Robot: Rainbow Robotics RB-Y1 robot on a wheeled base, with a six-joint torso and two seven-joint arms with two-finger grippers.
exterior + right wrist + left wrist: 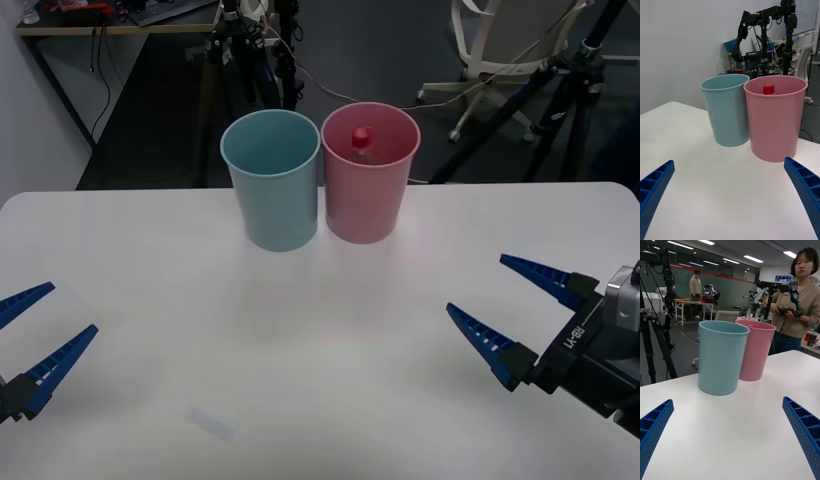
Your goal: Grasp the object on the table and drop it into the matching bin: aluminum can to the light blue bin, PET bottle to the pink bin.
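Your right pincer [512, 314] hangs over the right side of the bench [150, 260], its 2 blue fingers spread wide with nothing between them. Your left pincer [30, 345] hangs at the left edge, likewise splayed and empty. Ahead of both, near the far edge, the 2 bins stand side by side, just about touching: the light blue bin [272, 180] on the left, the pink bin [368, 172] on the right. The PET bottle [361, 140] stands inside the pink bin, its red cap just below the rim; the right wrist view shows the same cap [768, 89].

From that, you can judge the drop as done and the bottle in its matching bin. Nothing else lies on the bench to grasp, so your next move calls only for holding both arms back, well clear of the bins.
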